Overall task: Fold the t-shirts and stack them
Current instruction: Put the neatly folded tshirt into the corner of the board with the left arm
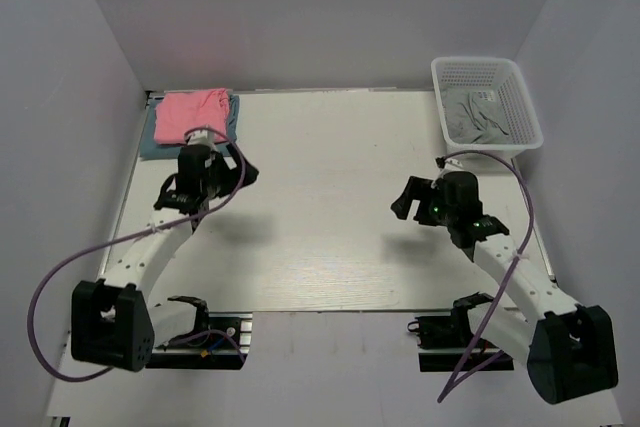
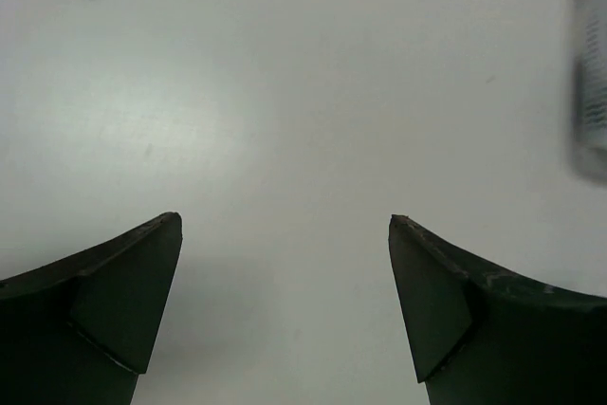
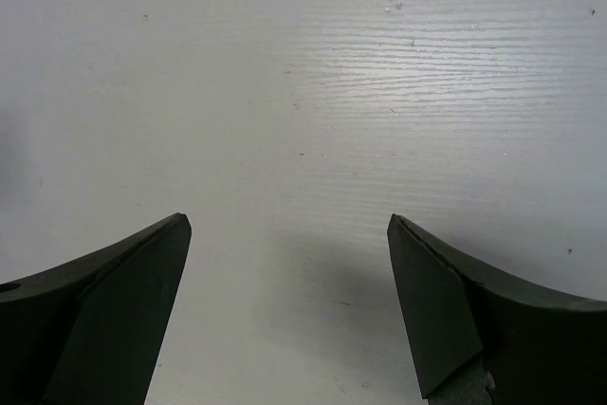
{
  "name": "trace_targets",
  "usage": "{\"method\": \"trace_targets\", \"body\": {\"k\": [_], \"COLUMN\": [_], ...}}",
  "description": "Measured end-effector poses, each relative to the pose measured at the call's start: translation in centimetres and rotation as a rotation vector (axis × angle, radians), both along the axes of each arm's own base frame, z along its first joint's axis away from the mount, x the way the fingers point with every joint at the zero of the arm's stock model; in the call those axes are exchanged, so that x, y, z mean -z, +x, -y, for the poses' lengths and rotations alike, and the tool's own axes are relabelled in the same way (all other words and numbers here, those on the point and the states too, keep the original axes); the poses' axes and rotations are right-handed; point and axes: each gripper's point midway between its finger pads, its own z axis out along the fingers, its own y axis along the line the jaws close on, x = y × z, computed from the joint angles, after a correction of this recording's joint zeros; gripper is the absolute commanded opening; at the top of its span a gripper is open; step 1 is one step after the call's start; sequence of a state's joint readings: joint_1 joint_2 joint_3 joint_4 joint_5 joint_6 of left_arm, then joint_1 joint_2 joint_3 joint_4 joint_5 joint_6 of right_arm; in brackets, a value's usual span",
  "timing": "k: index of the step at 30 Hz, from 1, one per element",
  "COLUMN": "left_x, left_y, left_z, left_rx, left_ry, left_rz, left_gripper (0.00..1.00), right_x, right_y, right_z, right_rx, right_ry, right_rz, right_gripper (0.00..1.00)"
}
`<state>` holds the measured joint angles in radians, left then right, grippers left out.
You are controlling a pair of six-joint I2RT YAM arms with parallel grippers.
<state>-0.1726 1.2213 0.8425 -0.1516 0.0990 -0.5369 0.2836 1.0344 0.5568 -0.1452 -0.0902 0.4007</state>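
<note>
Salmon-pink folded cloth shirt (image 1: 193, 114) atop teal-blue cloth shirt (image 1: 150, 142): just beyond your left jaws. Crumpled grey cloth (image 1: 478, 115) in white mesh plastic basket (image 1: 523, 97): beyond right jaws, rightward; right arm nearer. Both jaws spread wide, holding nothing.

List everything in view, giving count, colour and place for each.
pink shirt: one, salmon pink, folded on the blue shirt, far left corner of the table
blue shirt: one, teal-blue, under the pink shirt
basket: one, white, far right of the table
grey cloth: one, grey, crumpled in the basket
table: one, white
cables: two, purple, one along each arm
arms: two, white and black, based at the near edge
left pincer: one, black, open and empty over bare table
right pincer: one, black, open and empty over bare table
</note>
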Motion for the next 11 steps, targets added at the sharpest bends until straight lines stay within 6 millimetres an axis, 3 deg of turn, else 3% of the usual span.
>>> {"method": "trace_targets", "body": {"k": [2,4,11], "left_x": [3.4,3.7,-3.0], "left_y": [-3.1,-4.6,-4.5], "left_z": [-1.3,-2.3,-2.9], "left_rx": [-0.041,-0.080,-0.099], "left_ry": [0.035,0.062,0.036], "left_rz": [-0.086,-0.099,0.141], "left_gripper": [1.00,1.00,1.00], "right_x": [-0.5,-1.0,-3.1], "right_y": [-0.3,-0.8,-1.6], "right_z": [0.0,0.1,0.4], "right_rx": [0.009,0.019,0.027], "right_ry": [0.021,0.047,0.101], "right_rz": [0.036,0.079,0.223], "right_gripper": [0.90,0.90,0.90]}}
